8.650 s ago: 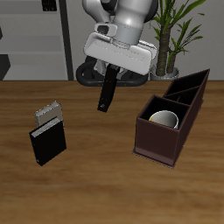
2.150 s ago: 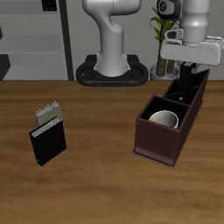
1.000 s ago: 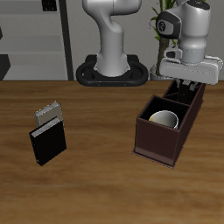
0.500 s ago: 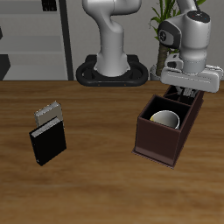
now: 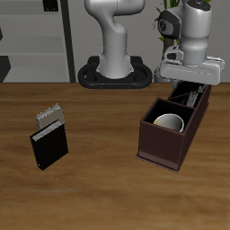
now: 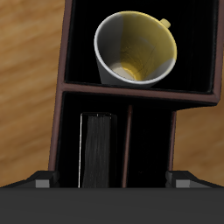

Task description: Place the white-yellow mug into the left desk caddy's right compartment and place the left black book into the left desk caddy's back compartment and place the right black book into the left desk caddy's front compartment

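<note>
The left desk caddy is a long dark brown box. The white-yellow mug stands upright in its right compartment, the large square section, and the wrist view shows the mug from above. The left black book stands on edge in one of the two narrow slots of the caddy. The other slot is empty. My gripper hovers open just above the narrow slots, its fingers spread wide around the book's slot. The right black book stands upright on the table, far from the caddy.
A grey speckled notebook lies touching the far end of the right black book. The robot's base and a potted plant stand behind the caddy.
The gripper dipped over the caddy's narrow slots and has now risen slightly. The left black book stays in its slot, free of the fingers. The mug and the other book have not moved.
</note>
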{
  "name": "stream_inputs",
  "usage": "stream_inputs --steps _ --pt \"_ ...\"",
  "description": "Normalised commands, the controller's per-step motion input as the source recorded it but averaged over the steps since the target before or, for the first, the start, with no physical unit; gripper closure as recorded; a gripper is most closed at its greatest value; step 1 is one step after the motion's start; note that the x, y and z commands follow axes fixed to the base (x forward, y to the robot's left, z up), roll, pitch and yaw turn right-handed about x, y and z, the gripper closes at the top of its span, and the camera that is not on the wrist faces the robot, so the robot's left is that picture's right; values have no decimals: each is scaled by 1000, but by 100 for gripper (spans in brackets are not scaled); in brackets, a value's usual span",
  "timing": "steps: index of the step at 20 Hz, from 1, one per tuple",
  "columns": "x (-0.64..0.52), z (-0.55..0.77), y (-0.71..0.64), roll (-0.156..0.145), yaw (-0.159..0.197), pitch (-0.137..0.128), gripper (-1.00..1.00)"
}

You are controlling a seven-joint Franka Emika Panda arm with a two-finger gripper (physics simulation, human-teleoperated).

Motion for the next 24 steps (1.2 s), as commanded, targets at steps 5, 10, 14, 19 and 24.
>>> stream_inputs --steps 5,10,14,19,24 --pt "79 417 -454 -74 62 -63 -100" --pt "121 256 -532 -70 20 -27 -100" --pt "114 93 -441 -45 61 12 -100" --pt "155 99 -673 -94 54 11 -100" --pt "125 242 -845 -106 21 -32 -100"
